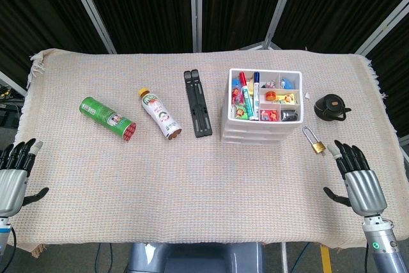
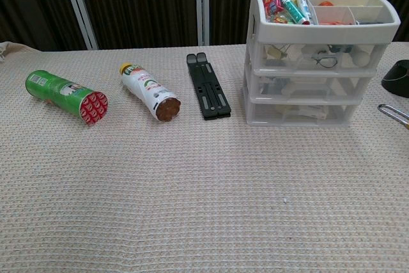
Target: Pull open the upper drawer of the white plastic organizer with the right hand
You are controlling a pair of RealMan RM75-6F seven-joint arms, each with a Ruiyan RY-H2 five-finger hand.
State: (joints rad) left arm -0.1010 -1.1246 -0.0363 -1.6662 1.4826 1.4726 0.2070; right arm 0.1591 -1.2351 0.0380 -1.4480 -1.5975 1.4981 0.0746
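**Right robot hand waits, top drawer not pulled yet**

The white plastic organizer [image 1: 264, 108] stands right of the middle of the head view, at the far part of the bench [image 1: 192, 190]. In the chest view it fills the upper right of the frame. The upper drawer [image 2: 317, 57] sits just under the open tray of pens, and it looks pushed all the way in.

The right robot hand [image 1: 358, 180] is low in the right corner of the head view, well apart from the organizer. Its fingers are apart and it holds nothing. The left robot hand [image 1: 13, 172] is at the low left edge, fingers also apart, with nothing in it.

To do this step well, I think the right robot hand should go up and left to the front of the organizer. It should pass by the padlock [image 1: 316, 142] without bumping it. Then it should hook its fingers on the front lip of the upper drawer, not the ones below. A slow, straight pull toward the robot looks best. The organizer looks light, so a quick tug may drag the whole box along.

Counting the things:
- one organizer, with three drawers under the tray
- one green can [image 1: 108, 118], lying down
- one white bottle [image 1: 160, 114], lying down
- one black folded stand [image 1: 197, 103]
- one padlock
- one small black pot [image 1: 331, 107]
- two robot hands
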